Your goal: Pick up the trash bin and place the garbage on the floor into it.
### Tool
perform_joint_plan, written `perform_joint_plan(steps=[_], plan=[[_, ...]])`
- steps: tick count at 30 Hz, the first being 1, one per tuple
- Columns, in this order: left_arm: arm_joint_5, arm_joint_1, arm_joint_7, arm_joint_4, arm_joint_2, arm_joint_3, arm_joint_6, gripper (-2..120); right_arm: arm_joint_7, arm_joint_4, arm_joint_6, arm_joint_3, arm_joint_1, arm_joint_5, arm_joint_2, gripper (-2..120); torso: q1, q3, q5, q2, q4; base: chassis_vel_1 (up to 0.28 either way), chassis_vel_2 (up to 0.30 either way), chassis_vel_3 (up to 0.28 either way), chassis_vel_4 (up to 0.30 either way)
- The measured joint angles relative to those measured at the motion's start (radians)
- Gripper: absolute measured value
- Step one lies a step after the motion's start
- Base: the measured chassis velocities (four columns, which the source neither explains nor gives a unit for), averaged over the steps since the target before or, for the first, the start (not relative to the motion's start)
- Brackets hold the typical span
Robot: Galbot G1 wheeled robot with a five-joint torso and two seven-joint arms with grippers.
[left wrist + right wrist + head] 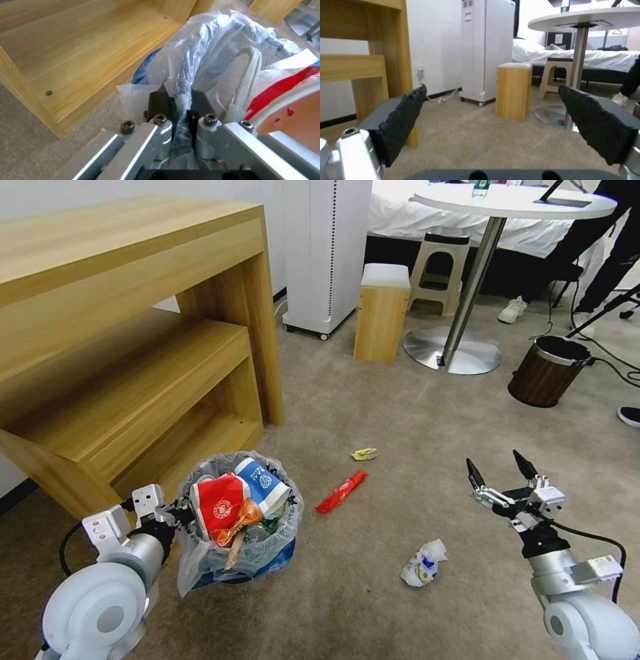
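The trash bin (200, 560), lined with a clear crinkled bag, is at the lower left beside the wooden shelf. It is stuffed with a red paper cup (220, 503), a blue-and-white cup (262, 481), an orange wrapper and a wooden stick. My left gripper (179, 510) is shut on the bin's near rim; in the left wrist view the left gripper (181, 100) pinches rim and bag, with a white slipper (245, 75) just inside. On the carpet lie garbage pieces: a yellow wrapper (365, 454), a red wrapper (341, 491) and a white crumpled wrapper (423, 563). My right gripper (501, 468) hovers open, right of them.
A wooden desk with a low shelf (133, 347) stands hard against the bin's left. Farther back are a wooden stool (381, 310), a white appliance (327, 253), a round table's metal base (453, 350) and a brown wood-look bin (547, 370). Cables run at the right edge.
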Motion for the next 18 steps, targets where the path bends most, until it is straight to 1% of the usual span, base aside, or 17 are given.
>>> perform_joint_plan(steps=[7,10,15,16,18], plan=[[0.005,0.005,0.001,-0.001,0.001,-0.003,-0.004,3,0.011,0.011,0.006,-0.012,0.003,-0.003,0.001,100,0.0,0.0,0.0,0.0,0.0,0.0,0.0,0.0,0.0],[0.009,0.008,0.001,-0.005,0.001,-0.006,-0.008,3,0.034,0.012,0.003,-0.023,-0.005,-0.025,0.0,100,0.0,0.0,0.0,0.0,-0.0001,0.0,0.0,0.0,0.0],[0.017,0.014,0.001,-0.006,0.002,-0.01,-0.011,3,0.044,0.014,0.001,-0.038,-0.016,-0.038,0.004,100,0.0,0.0,0.0,0.0,-0.0001,0.0,0.0,0.0,0.0],[0.018,0.014,0.001,-0.007,0.002,-0.01,-0.011,3,0.051,0.01,0.002,-0.048,-0.022,-0.049,0.005,100,0.0,0.0,-0.0001,0.0,0.0,0.0,0.0,0.0,0.0],[0.02,0.015,0.001,-0.008,0.001,-0.01,-0.011,3,0.115,-0.01,-0.014,-0.084,-0.04,-0.082,0.005,100,0.0,0.0,-0.0001,0.0,-0.0001,0.0,0.0,0.0,0.0]])
